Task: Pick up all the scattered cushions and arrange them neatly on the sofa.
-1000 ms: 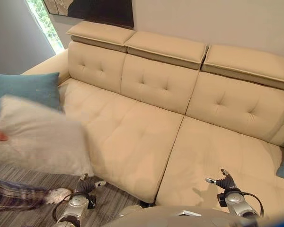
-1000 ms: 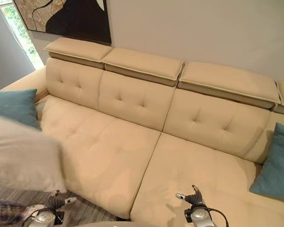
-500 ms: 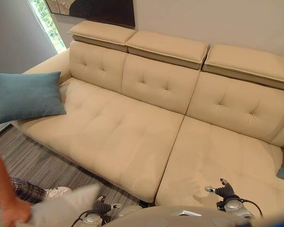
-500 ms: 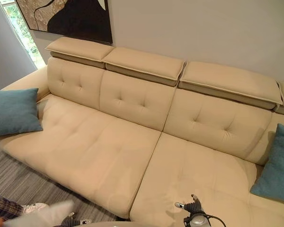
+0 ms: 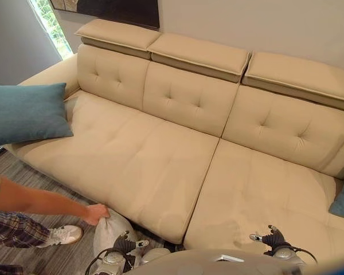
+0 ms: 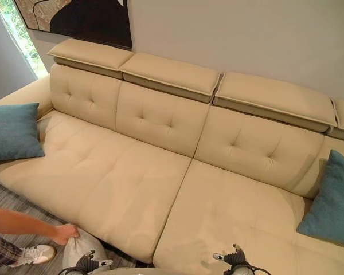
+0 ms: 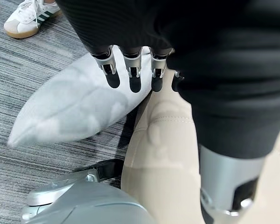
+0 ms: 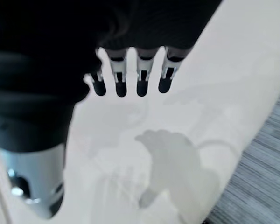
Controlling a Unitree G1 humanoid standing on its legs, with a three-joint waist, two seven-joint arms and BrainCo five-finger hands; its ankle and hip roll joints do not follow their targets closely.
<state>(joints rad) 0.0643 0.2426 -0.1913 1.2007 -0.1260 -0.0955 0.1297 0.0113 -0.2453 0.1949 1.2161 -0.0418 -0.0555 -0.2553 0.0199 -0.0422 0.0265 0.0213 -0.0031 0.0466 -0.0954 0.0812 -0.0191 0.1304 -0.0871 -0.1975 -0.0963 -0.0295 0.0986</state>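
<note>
A white cushion (image 5: pixel 106 232) lies on the striped rug against the sofa's front edge, with a person's hand (image 5: pixel 96 213) gripping its top corner. My left hand (image 5: pixel 129 245) hovers open just above it; in the left wrist view its straight fingers (image 7: pixel 133 74) hang over the cushion (image 7: pixel 74 105). My right hand (image 5: pixel 269 238) floats open over the right seat, its fingers (image 8: pixel 120 74) straight and empty. One teal cushion (image 5: pixel 26 112) rests on the sofa's left end. Another teal cushion (image 6: pixel 329 197) leans at the right end.
The beige sofa (image 5: pixel 160 149) spans the view, its middle seats bare. The person's arm (image 5: pixel 40 200) reaches in from the left, and a white shoe (image 5: pixel 63 234) stands on the grey striped rug (image 5: pixel 23 172). A dark picture (image 6: pixel 74 17) hangs on the wall.
The person swung the white cushion down from the air at the left and set it on the rug by the sofa front. The camera shifted slightly.
</note>
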